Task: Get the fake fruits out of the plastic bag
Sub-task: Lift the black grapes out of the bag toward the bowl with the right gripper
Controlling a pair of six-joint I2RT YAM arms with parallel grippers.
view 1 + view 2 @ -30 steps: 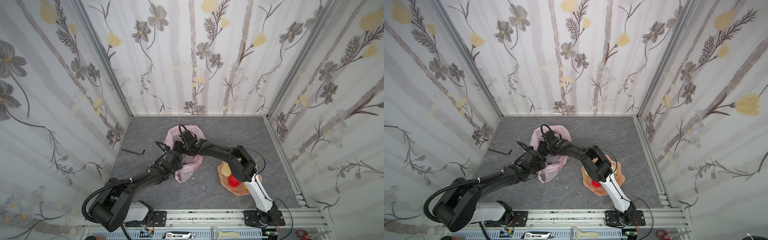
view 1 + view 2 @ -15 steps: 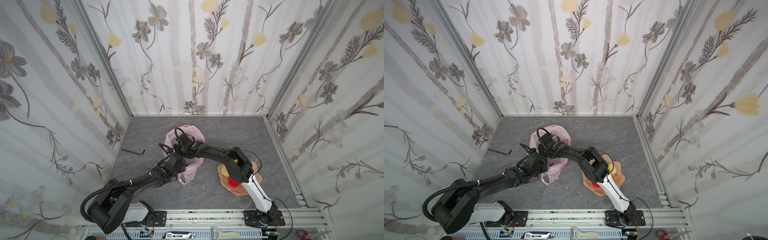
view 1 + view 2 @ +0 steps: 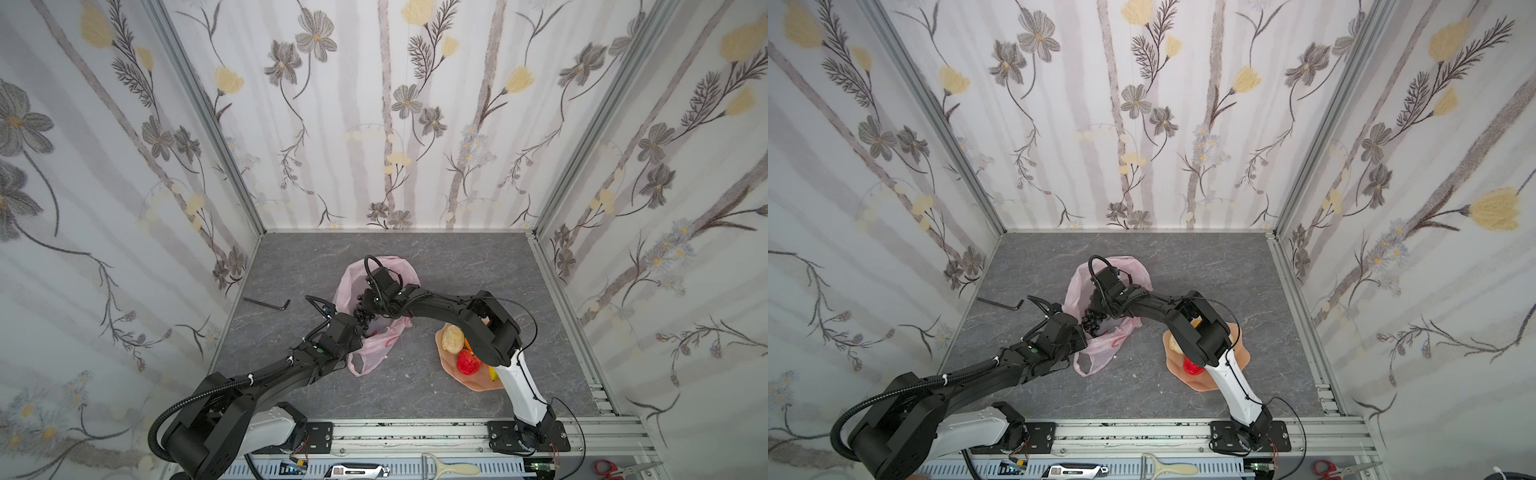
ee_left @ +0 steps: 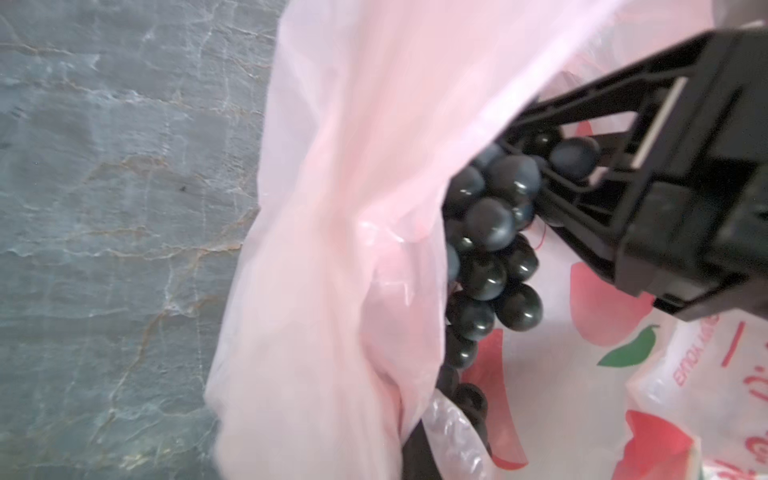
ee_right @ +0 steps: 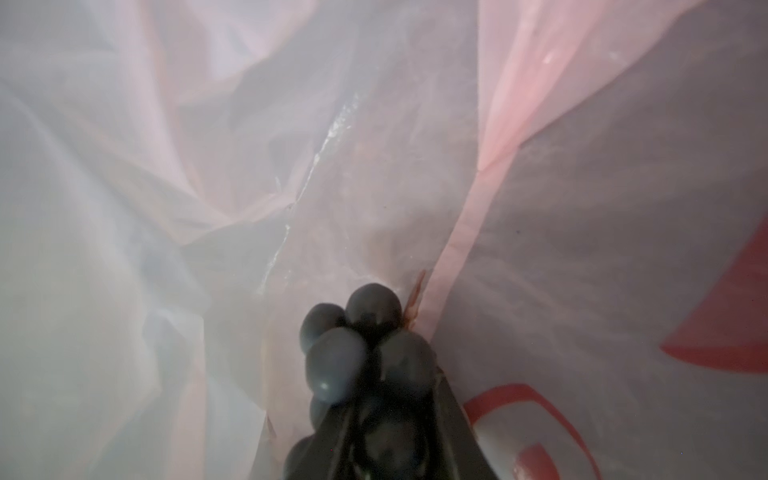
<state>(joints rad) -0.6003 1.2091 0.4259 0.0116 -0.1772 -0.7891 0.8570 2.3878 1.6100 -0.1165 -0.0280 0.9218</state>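
Note:
The pink plastic bag (image 3: 376,349) (image 3: 1100,351) lies mid-table with its mouth held up. My left gripper (image 3: 353,332) (image 3: 1077,336) (image 4: 428,449) is shut on the bag's bunched near edge. My right gripper (image 3: 368,307) (image 3: 1096,305) (image 4: 536,183) (image 5: 386,436) reaches inside the bag and is shut on the dark purple grape bunch (image 3: 365,319) (image 3: 1091,321) (image 4: 490,249) (image 5: 357,345). The bunch hangs from its jaws against the bag wall. Other fake fruits lie in the peach dish: a beige lumpy one (image 3: 452,337), a red one (image 3: 468,362) (image 3: 1192,368) and a yellow banana tip (image 3: 493,375).
The peach wavy-edged dish (image 3: 478,382) (image 3: 1241,353) sits at the front right, partly under my right arm. A black Allen key (image 3: 266,302) (image 3: 1000,303) lies by the left wall. Patterned walls close in three sides. A metal rail runs along the front.
My right gripper has drawn back to the right and its jaws have closed around the grape bunch. My left gripper has kept its hold on the bag's edge, which shifted slightly.

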